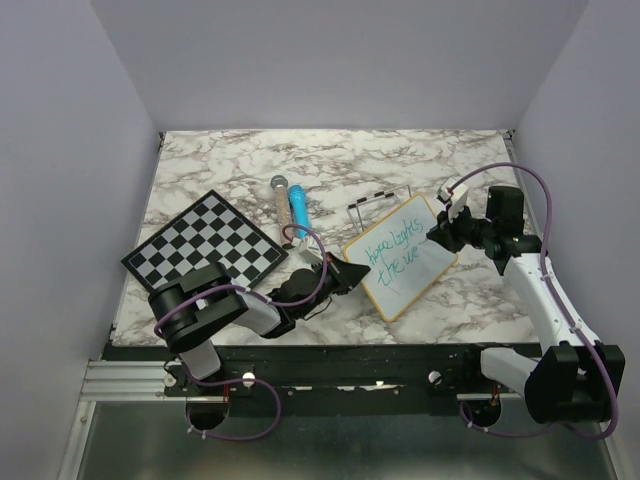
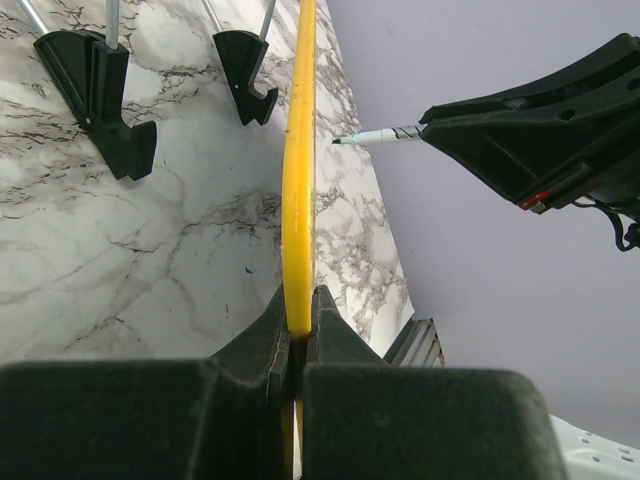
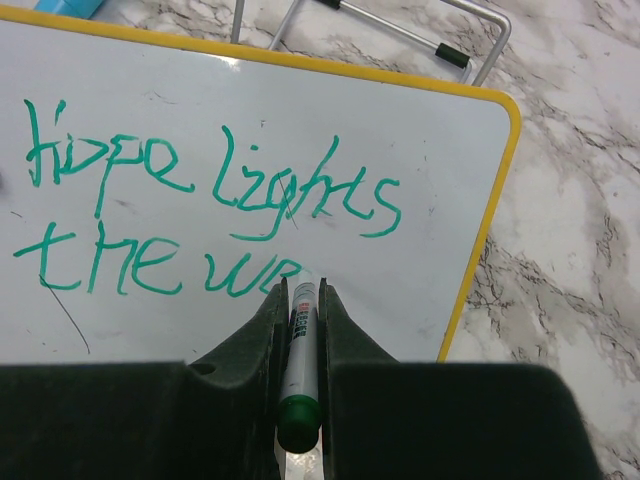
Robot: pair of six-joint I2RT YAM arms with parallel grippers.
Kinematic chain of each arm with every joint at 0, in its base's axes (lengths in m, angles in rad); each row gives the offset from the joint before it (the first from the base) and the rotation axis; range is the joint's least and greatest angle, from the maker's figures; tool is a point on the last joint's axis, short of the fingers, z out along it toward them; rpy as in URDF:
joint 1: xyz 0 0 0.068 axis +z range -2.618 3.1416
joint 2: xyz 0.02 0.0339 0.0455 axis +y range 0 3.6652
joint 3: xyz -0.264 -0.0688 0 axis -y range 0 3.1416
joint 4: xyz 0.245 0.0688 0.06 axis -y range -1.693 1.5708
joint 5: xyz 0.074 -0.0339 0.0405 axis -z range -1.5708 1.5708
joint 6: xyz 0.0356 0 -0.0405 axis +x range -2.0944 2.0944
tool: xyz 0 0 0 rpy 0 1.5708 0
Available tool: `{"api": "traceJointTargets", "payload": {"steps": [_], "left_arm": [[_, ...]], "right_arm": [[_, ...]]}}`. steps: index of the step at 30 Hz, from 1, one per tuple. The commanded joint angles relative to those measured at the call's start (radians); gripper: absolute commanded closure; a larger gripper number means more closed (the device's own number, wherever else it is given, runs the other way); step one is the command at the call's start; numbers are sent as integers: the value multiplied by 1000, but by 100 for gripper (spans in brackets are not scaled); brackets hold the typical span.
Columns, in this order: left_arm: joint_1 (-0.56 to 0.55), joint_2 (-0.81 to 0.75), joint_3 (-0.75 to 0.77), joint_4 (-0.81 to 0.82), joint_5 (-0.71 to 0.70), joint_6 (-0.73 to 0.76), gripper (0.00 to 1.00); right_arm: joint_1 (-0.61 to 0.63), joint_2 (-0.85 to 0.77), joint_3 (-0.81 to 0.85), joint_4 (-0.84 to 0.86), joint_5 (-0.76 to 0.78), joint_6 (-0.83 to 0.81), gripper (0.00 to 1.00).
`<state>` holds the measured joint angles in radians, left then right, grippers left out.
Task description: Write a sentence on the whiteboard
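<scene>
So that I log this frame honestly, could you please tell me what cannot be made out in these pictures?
1. Right wrist view: the end of the sentence's second line, hidden behind the marker and the right gripper.
2. Left wrist view: the whiteboard's writing face, seen edge-on in the left gripper.
3. Top view: what the blue cylinder is, too small.

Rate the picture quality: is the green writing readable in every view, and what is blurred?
Top external: even light, the sentence small, hardly readable. Left wrist: the whiteboard edge-on, no writing visible; the left hand close and soft. Right wrist: writing sharp; the right hand and marker slightly blurred.
</scene>
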<state>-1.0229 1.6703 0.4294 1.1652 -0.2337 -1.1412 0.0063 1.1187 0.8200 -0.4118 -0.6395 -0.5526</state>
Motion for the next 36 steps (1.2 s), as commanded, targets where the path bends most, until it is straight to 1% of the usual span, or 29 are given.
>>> {"api": "traceJointTargets", "payload": {"steps": [1,16,27,36], "left_arm": [[-2,3,3,83,25,12,100],[-2,5,-1,93,27,12,100],[-2,9,3,93,28,11,100],[-2,9,0,94,25,9,100]], "right_arm": [[-2,6,16,19,-6,5,99],[-2,21,13,27,-18,2,100],[-2,66,8,25,-40,-1,99],[-2,41,-4,-25,-45,-30,99]]}}
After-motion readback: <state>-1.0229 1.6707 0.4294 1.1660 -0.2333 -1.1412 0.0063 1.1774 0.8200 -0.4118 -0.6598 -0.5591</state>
